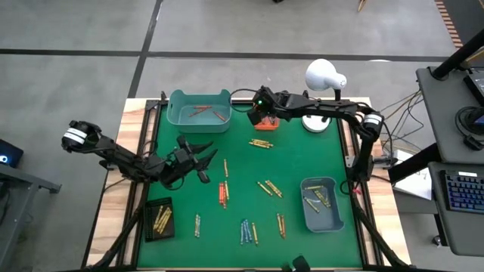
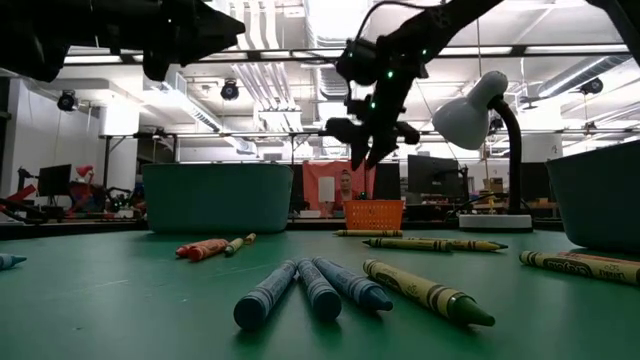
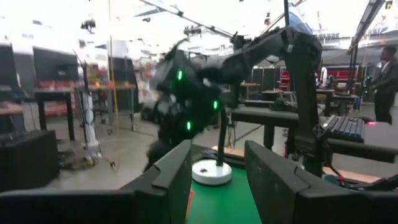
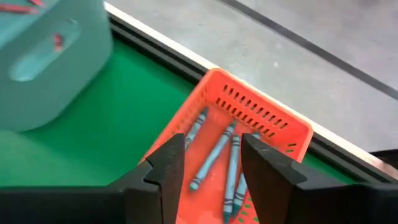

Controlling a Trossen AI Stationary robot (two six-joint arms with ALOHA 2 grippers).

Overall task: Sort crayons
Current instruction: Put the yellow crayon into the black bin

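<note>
Crayons lie scattered on the green mat [image 1: 302,159]: blue ones [image 1: 244,230], orange-red ones [image 1: 222,194], yellow ones [image 1: 262,143] and more [image 1: 268,188]. My right gripper [image 1: 261,112] hangs open and empty above the small orange tray [image 4: 249,112] at the far edge, which holds several blue crayons [image 4: 211,152]. My left gripper [image 1: 206,160] is open and empty above the mat's left middle, its fingers level and pointing toward the table's right; the left wrist view [image 3: 217,168] shows nothing between them.
A teal bin [image 1: 199,109] with red crayons stands far left. A second teal bin [image 1: 321,204] with yellow crayons stands near right. A black tray [image 1: 159,219] with yellow crayons lies near left. A white desk lamp [image 1: 324,75] stands beside the orange tray.
</note>
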